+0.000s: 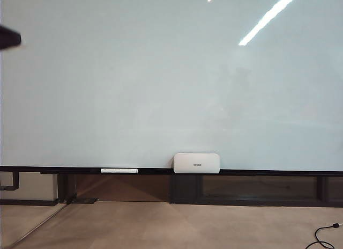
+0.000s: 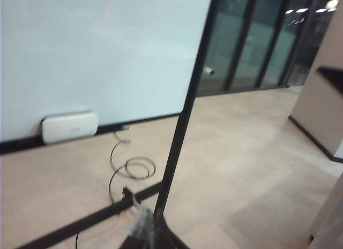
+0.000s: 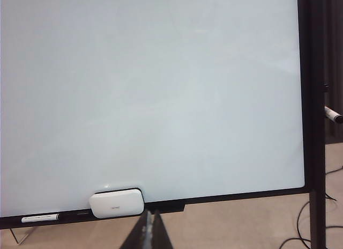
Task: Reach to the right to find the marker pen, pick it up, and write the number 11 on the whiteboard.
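Blank whiteboard (image 1: 161,72), marker pen (image 3: 40,218) on its rail well apart from pinched-together right gripper (image 3: 148,227) (left gripper's state indiscernible)

No readable text, number or sign appears anywhere; the whiteboard (image 1: 161,77) filling most of the exterior view carries no writing; the white box (image 1: 196,163) at lower centre on its rail shows a small grey mark at its middle, too tiny to read; the marker pen (image 1: 119,170) at lower left shows no legible label.
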